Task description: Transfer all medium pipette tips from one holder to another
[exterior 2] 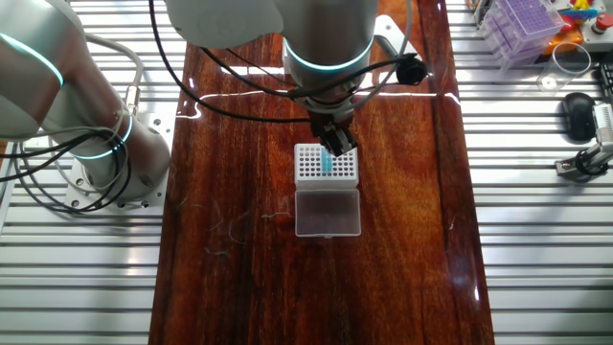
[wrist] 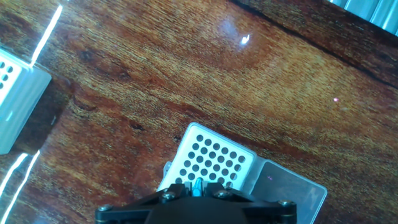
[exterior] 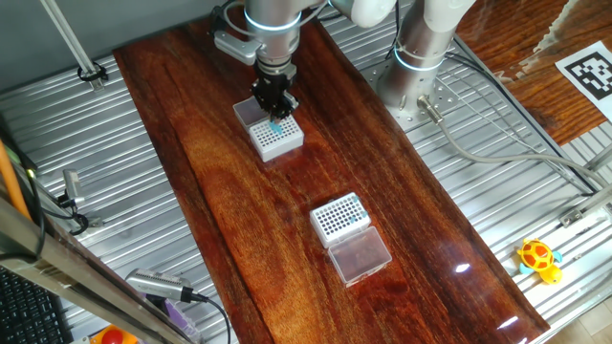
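Observation:
My gripper (exterior: pixel 275 113) is shut on one teal medium pipette tip (exterior: pixel 275 125), held upright over a white holder (exterior: pixel 280 140) whose clear lid (exterior: pixel 249 113) lies open beside it. In the other fixed view the tip (exterior 2: pixel 327 163) hangs over that holder's hole grid (exterior 2: pixel 312 165); I cannot tell whether its point is in a hole. The hand view shows the tip (wrist: pixel 198 185) between the dark fingers, above empty-looking holes (wrist: pixel 211 158). A second white holder (exterior: pixel 341 218) with its open lid (exterior: pixel 359 256) sits nearer the table's front.
The robot base (exterior: pixel 421 67) stands at the back right on the ribbed metal surface. A yellow toy (exterior: pixel 538 256) lies at the right, a silver camera with a cable at the front left. A purple box (exterior 2: pixel 525 24) and a mouse (exterior 2: pixel 575 113) sit off the wooden board.

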